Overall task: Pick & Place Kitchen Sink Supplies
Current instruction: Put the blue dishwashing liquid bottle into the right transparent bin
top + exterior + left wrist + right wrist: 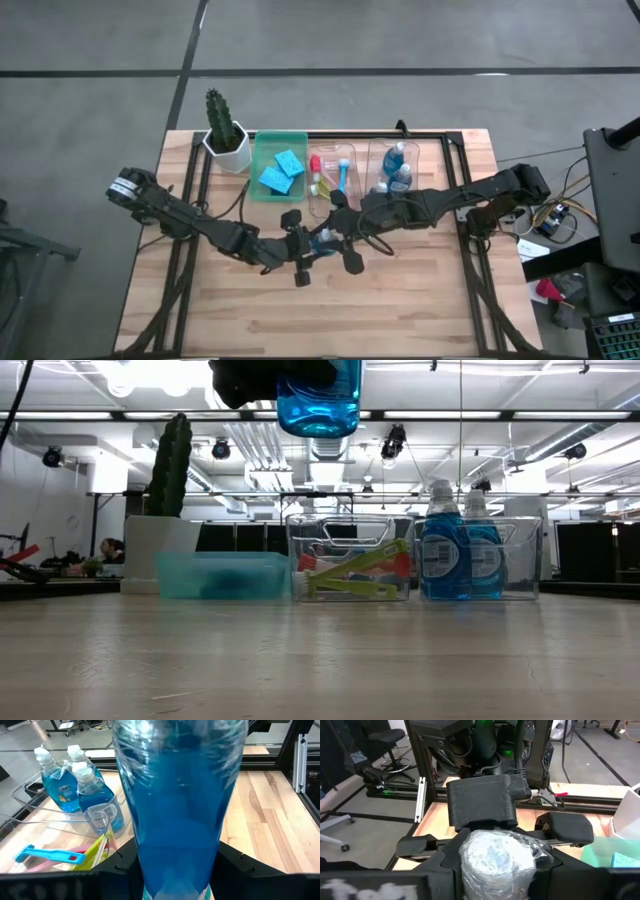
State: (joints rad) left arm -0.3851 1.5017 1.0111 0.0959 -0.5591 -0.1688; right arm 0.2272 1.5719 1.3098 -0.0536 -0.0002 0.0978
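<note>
A clear bottle of blue liquid (322, 240) hangs in the air above the middle of the table, between both grippers. In the low view its rounded bottom (320, 405) points down, high over the wood. My left gripper (300, 248) comes from the table's left and is shut on the bottle, which fills the left wrist view (175, 810). My right gripper (340, 232) comes from the right and is shut on the bottle's pale top (495, 857). The left gripper faces it from just beyond. My left gripper holds the bottle's blue body (150, 870) between its two fingers, one on each side, coming level from the table's left. The bottle is lifted clear and upright. My right gripper holds the bottle's pale upper end (470, 865) between its two fingers (440, 870), coming from the table's right; the bottle hangs below.
Along the far edge stand a cactus in a white pot (225, 130), a green bin (262, 190) with blue sponges, a clear bin (350, 150) with brushes and a clear bin (375, 160) with blue bottles (460, 555). Bare wood lies toward the near edge.
</note>
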